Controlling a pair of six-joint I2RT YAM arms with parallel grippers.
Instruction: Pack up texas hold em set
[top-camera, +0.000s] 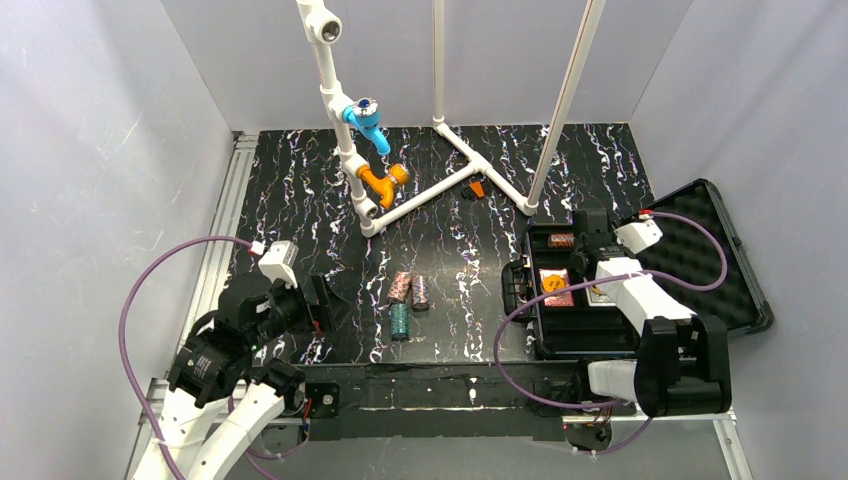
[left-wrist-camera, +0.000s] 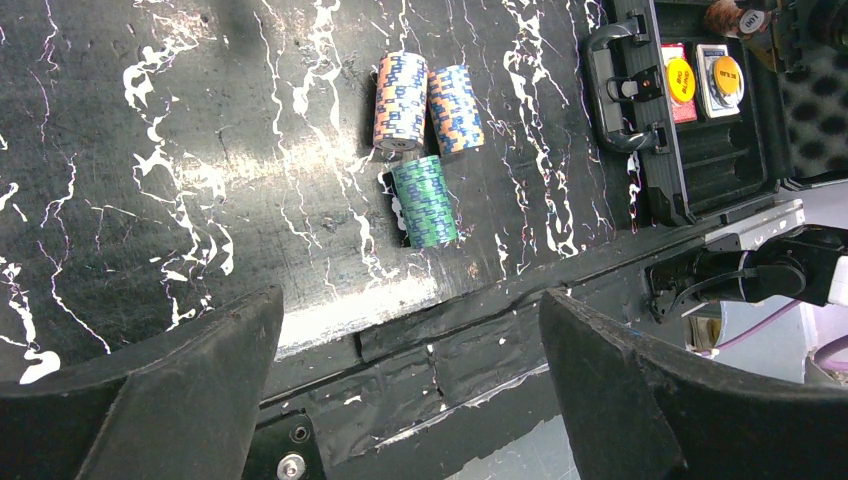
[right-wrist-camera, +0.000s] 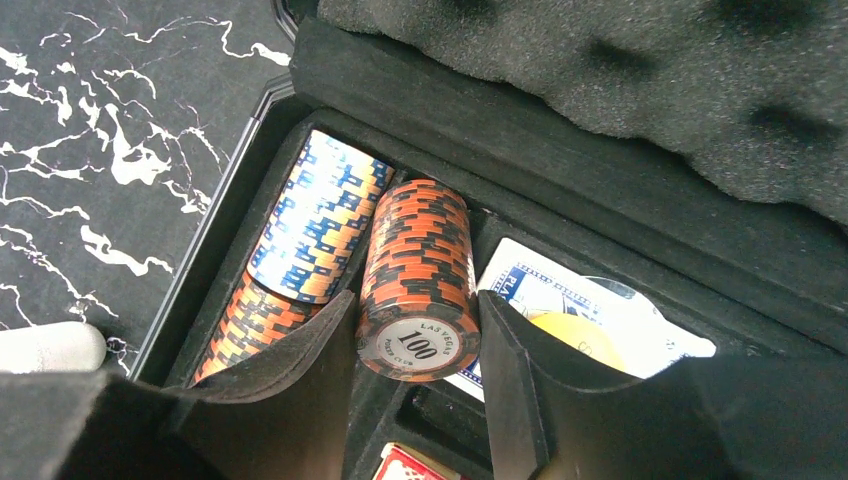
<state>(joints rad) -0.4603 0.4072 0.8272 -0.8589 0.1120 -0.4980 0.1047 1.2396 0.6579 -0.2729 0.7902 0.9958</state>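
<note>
Three chip stacks lie on their sides on the black marbled table: an orange-white one (left-wrist-camera: 400, 100), a blue-orange one (left-wrist-camera: 455, 108) and a green one (left-wrist-camera: 425, 200); they also show in the top view (top-camera: 408, 300). My left gripper (left-wrist-camera: 410, 385) is open and empty, near the table's front edge, short of the stacks. The open black case (top-camera: 545, 340) stands on the right. My right gripper (right-wrist-camera: 417, 312) is shut on an orange-black chip stack (right-wrist-camera: 418, 260) marked 100, inside the case's far end beside a white-blue stack (right-wrist-camera: 320, 215) and an orange stack (right-wrist-camera: 240, 320).
The case holds a blue card deck (right-wrist-camera: 530, 285) with a yellow button (right-wrist-camera: 575, 338), and a red deck (right-wrist-camera: 405, 468). Its foam-lined lid (top-camera: 715, 250) lies open to the right. A white pipe frame (top-camera: 440, 190) with blue and orange fittings stands at the back.
</note>
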